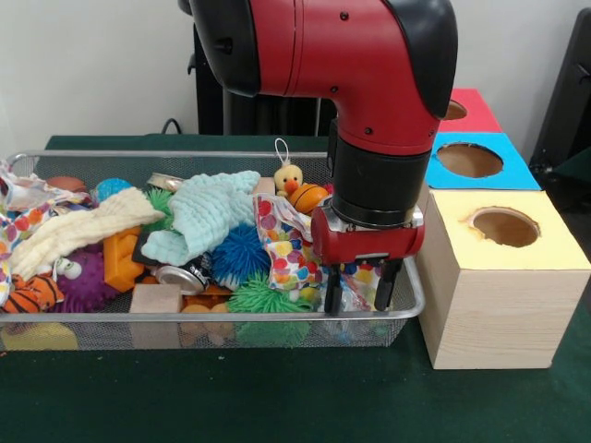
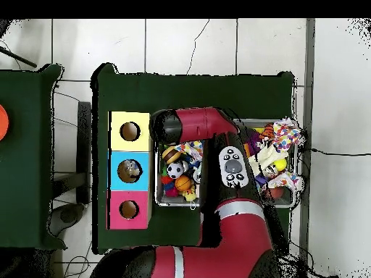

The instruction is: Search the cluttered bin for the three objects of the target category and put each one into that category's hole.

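Note:
My gripper [image 1: 360, 288] hangs over the right end of the wire bin [image 1: 411, 300], its two black fingers [image 1: 332, 292] apart and open with nothing gripped. Just behind and left of the fingers lies a polka-dot fabric bag [image 1: 282, 245]. Left of that are a blue spiky ball [image 1: 240, 254] and a green spiky ball [image 1: 263, 297]. A yellow duck [image 1: 289, 175] and a small basketball [image 1: 307, 197] lie at the back. In the overhead view the arm [image 2: 199, 127] hides the gripper. Beside it show a soccer ball [image 2: 174, 171] and the basketball [image 2: 184, 184].
Three boxes with round holes stand beside the bin's end: yellow [image 1: 503, 245], blue [image 1: 480, 161], red [image 1: 471, 111]. The bin also holds a light blue cloth [image 1: 208, 212], cream cloth [image 1: 78, 231], purple spiky ball [image 1: 88, 286], tiger plush [image 1: 32, 293], can [image 1: 180, 277] and wooden block [image 1: 155, 298].

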Action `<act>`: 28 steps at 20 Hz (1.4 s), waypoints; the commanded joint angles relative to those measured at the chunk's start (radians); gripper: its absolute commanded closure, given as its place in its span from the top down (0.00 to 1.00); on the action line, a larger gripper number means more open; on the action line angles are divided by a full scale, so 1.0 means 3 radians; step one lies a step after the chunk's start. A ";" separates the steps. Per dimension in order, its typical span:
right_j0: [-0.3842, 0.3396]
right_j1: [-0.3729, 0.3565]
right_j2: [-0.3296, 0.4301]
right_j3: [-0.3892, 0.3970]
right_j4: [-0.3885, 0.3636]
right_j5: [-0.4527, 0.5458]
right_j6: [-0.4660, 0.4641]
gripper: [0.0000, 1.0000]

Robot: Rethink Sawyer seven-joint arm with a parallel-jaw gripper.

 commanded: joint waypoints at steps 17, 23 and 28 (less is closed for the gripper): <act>0.0020 0.0485 -0.0059 -0.0076 0.0059 -0.0198 0.0535 0.00; -0.0015 0.0468 -0.0006 -0.0037 0.0135 -0.0110 0.0450 0.00; 0.0010 0.0455 -0.0039 -0.0044 0.0141 -0.0077 0.0430 0.00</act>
